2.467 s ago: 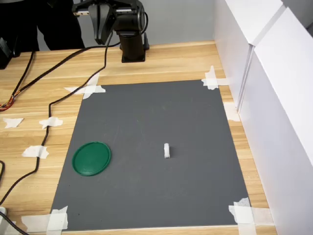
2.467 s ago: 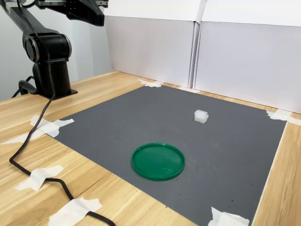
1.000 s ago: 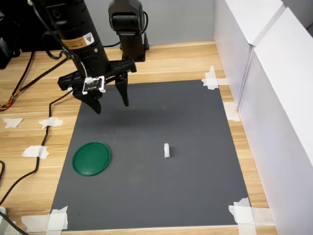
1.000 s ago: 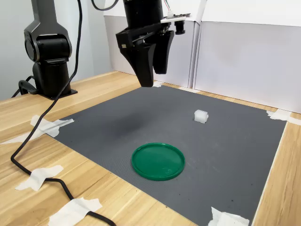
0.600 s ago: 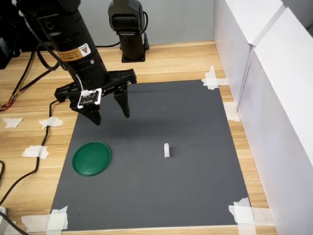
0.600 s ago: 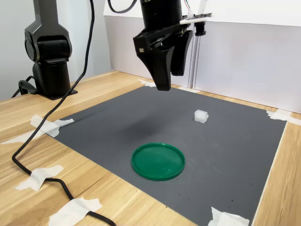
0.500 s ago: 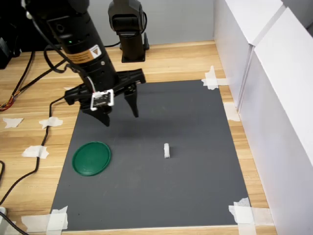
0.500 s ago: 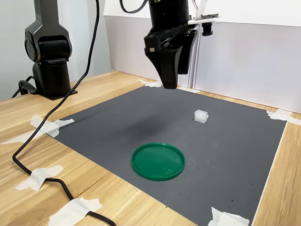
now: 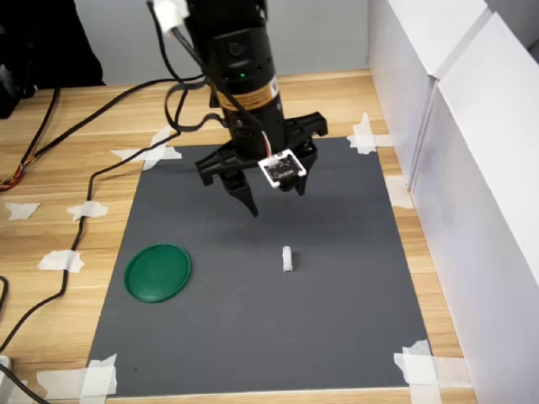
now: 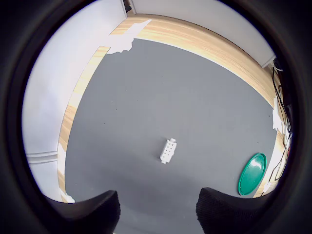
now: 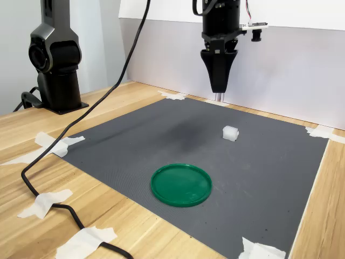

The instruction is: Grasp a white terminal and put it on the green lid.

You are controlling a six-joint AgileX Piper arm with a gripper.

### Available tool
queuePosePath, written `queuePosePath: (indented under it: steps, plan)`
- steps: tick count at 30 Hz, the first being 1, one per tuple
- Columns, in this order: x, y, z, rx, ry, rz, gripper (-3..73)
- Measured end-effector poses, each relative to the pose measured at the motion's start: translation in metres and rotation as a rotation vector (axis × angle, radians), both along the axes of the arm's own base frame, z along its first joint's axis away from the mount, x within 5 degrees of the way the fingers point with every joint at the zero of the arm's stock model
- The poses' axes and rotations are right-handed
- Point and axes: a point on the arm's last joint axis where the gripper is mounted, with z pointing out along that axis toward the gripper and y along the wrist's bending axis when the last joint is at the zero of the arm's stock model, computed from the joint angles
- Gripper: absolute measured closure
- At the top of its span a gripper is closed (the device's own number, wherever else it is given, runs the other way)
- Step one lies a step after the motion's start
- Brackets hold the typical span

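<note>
The white terminal (image 9: 288, 259) lies on the grey mat (image 9: 337, 320), also seen in the second exterior view (image 11: 230, 133) and in the wrist view (image 10: 168, 150). The green lid (image 9: 157, 272) rests flat near the mat's left edge in the first exterior view; it shows too in the second exterior view (image 11: 181, 184) and as a sliver in the wrist view (image 10: 252, 173). My gripper (image 9: 275, 200) hangs open above the mat, just behind the terminal and well apart from it. Its dark fingers (image 10: 92, 209) stand wide apart with nothing between them. The second exterior view shows the gripper (image 11: 218, 89) edge on, pointing down.
White walls (image 9: 472, 126) border the mat on the first exterior view's right. The arm's black base (image 11: 54, 59) stands on the wooden table, with a black cable (image 11: 43, 183) trailing across it. White tape scraps (image 9: 152, 154) hold the mat's corners.
The arm has swung from above the mat's lid side across toward the terminal, turning its wrist on the way. The fingers stay spread. Terminal and lid have not moved.
</note>
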Motion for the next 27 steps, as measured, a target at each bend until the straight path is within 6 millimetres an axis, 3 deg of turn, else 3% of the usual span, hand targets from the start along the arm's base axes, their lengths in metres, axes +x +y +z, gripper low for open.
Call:
queuePosePath:
  steps: [12, 27]
  plan:
    - [0.019, 0.008, -0.043, -0.009, 0.050, -0.086, 2.8]
    - [0.037, 0.013, -0.076, 0.008, 0.058, -0.182, 2.8]
